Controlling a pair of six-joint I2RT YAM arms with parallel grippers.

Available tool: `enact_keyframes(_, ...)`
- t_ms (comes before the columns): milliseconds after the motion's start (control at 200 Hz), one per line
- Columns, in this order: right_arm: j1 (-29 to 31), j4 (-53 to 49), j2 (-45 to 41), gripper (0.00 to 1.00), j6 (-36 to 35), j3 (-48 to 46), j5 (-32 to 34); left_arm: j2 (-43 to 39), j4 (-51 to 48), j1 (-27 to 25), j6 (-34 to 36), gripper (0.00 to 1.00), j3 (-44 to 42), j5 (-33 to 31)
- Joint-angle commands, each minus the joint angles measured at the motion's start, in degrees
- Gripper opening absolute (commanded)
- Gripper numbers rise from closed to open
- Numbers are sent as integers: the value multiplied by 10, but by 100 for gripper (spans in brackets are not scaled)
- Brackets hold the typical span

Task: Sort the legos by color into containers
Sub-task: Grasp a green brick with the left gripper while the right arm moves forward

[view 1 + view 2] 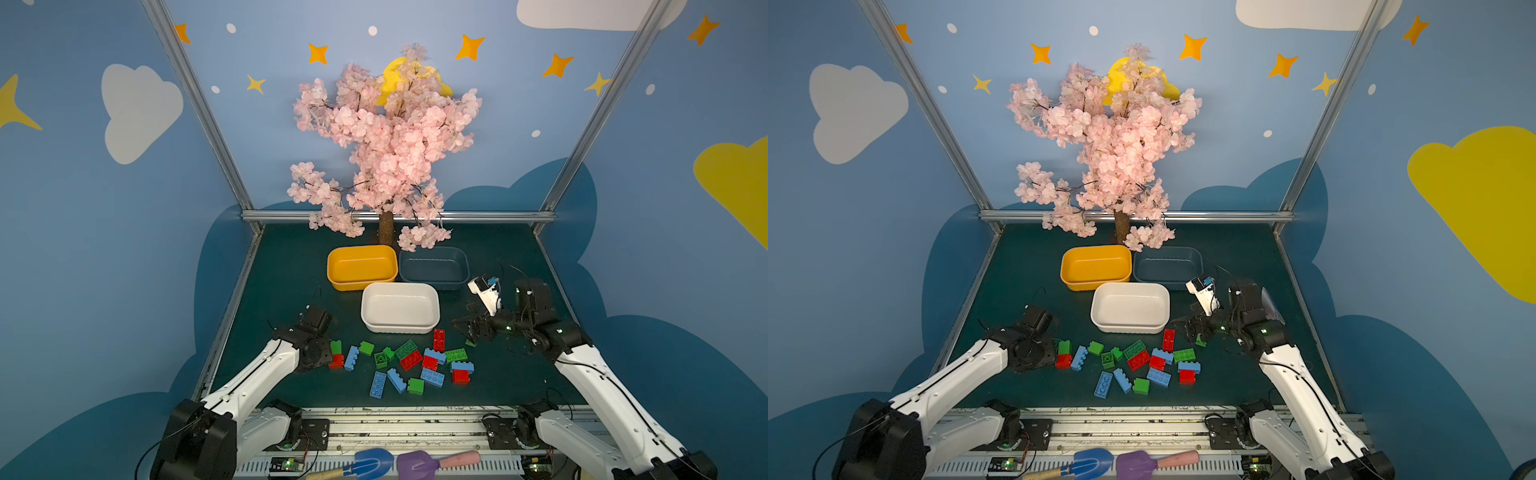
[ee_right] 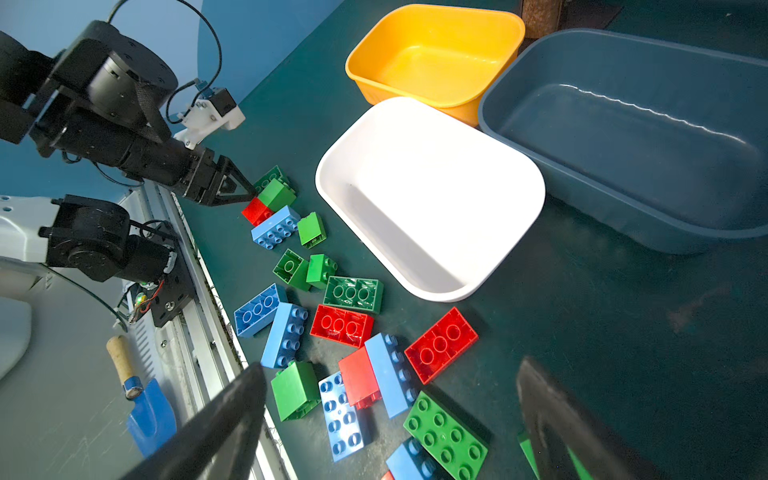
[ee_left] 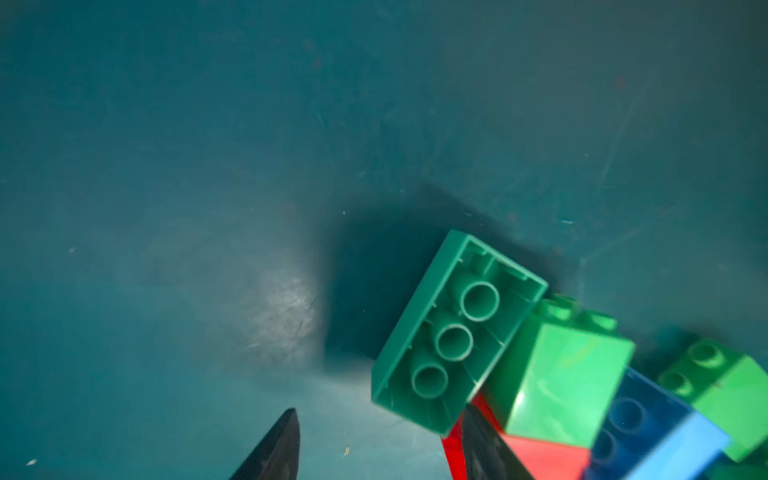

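Three empty: yellow tub (image 1: 357, 284), blue tub (image 1: 440, 283), white tub (image 1: 399, 326) | left gripper (image 3: 379, 415) apart | right gripper (image 2: 390, 363) apart

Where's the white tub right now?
The white tub sits mid-table in both top views, in front of the yellow-orange tub and slate blue tub, behind the legos.

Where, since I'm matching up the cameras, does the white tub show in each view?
Top view: white tub near the centre, just in front of the yellow tub.
Top view: near the centre too, in front of the yellow tub.
Left wrist: not in it.
Right wrist: mid-picture, beside the yellow tub.
Shared landmark: the yellow tub, seen in every view but the left wrist.
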Motion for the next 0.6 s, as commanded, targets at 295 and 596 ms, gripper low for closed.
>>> enact_keyframes(295, 2, -7, -23, 93, 2, -4, 7, 93, 17, 0, 31, 62, 39, 10)
enact_keyframes(596, 2, 0, -28, 93, 17, -11, -25, 151, 24, 16, 56, 58, 75, 18)
